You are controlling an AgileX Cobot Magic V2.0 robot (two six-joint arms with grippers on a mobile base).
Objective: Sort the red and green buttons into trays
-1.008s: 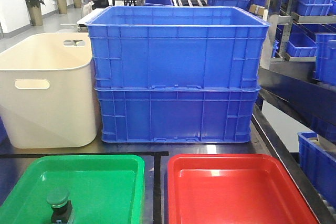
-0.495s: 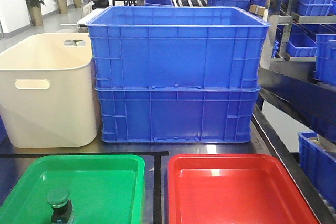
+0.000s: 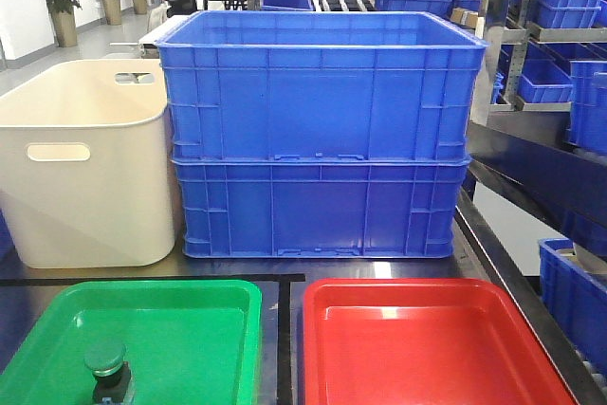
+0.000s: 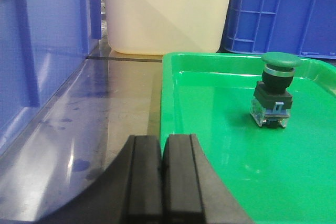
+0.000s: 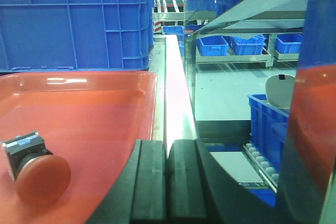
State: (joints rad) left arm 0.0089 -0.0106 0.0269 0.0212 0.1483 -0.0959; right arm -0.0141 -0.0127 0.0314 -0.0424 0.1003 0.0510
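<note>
Green button point(image 4: 275, 88) upright, domed cap; red button point(image 5: 32, 169) tipped; both jaws closed, empty.

Front-facing view: sitting above the near table edge, looking level across the green tray point(image 3: 190, 329) and red tray point(image 3: 417, 339) toward the stacked blue crates point(image 3: 318, 130) and cream tub point(image 3: 85, 158) behind. Left wrist view: riding low just behind the left gripper point(image 4: 163, 177), facing along the green tray's point(image 4: 220, 150) left rim toward the same tub point(image 4: 168, 11), sharing the green button point(image 4: 275, 90) with the front-facing view point(image 3: 106, 367). Right wrist view: sitting low behind the right gripper point(image 5: 169, 182), looking along the red tray's point(image 5: 94, 114) right rim toward the crates point(image 5: 73, 22), taking in a red button point(image 5: 34, 169) lying close by.
</note>
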